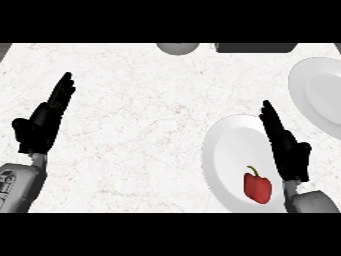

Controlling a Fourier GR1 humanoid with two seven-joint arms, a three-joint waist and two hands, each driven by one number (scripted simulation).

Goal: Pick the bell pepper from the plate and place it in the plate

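A red bell pepper [258,187] with a green stem lies on the near white plate [228,150], toward its lower part. A second white plate [324,92] sits at the far right, partly cut off by the edge. My right hand [285,145] hovers over the near plate's right side, fingers straight and pointing away, just right of and above the pepper without touching it. My left hand [44,122] is open at the left of the counter, fingers straight, far from both plates.
The white marbled counter [143,115] stretches between the hands. A grey round object [177,48] and a dark object [256,47] sit at the far edge. Dark floor shows past the counter's left corner.
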